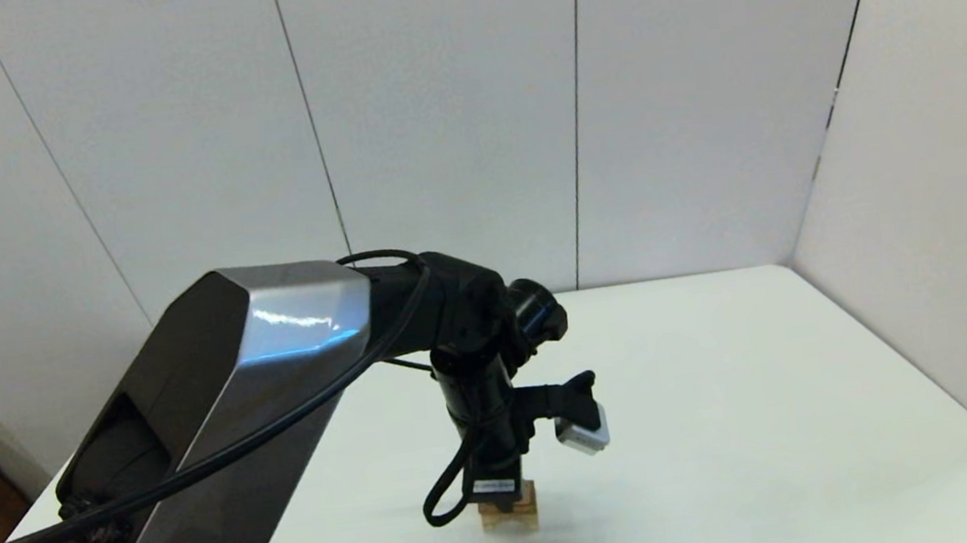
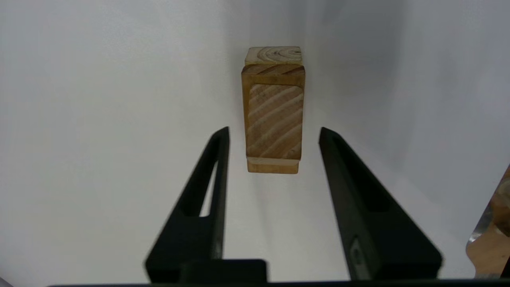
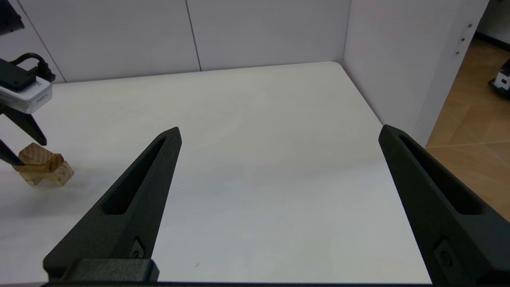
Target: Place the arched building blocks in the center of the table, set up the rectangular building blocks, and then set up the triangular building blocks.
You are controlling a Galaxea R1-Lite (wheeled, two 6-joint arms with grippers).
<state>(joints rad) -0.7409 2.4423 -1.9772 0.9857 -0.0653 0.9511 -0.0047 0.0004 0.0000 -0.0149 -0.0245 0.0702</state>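
Left end effector (image 2: 274, 133) points down, fingers spread; right end effector (image 3: 279, 133) parked, agape.

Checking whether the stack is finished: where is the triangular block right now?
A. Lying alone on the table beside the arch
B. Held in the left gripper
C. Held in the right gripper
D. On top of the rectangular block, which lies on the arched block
D. In the right wrist view the triangular block tops the rectangular block over the arched block, and the left gripper is open around the stack.

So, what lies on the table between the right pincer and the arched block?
Nothing: in the right wrist view, only bare table separates the open right pincer from the arched block.
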